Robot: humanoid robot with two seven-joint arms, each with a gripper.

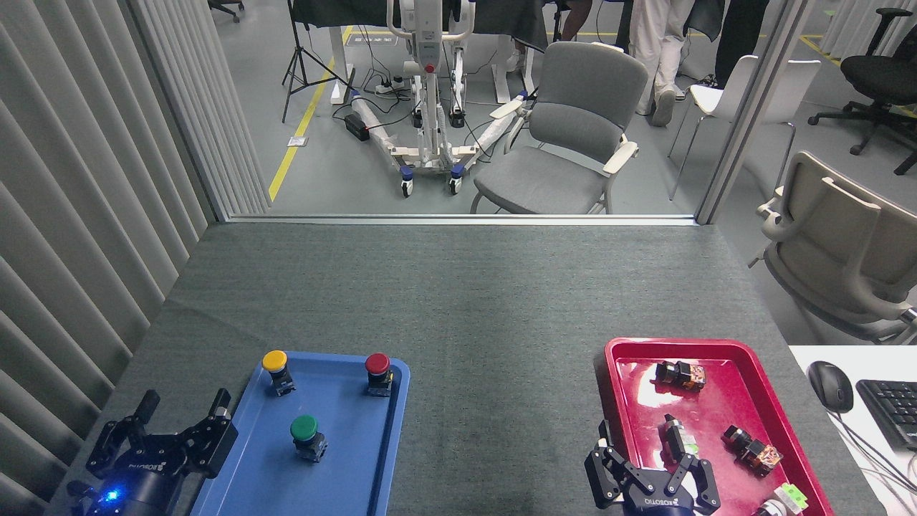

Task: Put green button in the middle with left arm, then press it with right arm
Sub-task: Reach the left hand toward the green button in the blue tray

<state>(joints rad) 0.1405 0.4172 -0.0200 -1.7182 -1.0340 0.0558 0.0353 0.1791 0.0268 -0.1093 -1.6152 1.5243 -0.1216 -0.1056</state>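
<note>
Both tools, left tool and right tool, are spread open, empty. Green button stands in blue tray on grey table.

A grey chair stands on grey floor beyond ribbed wall panels.

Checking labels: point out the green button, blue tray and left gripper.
green button [304,428], head view, on its round cap.
blue tray [358,473], head view, on its bare floor.
left gripper [183,412], head view, between its fingertips.
</note>
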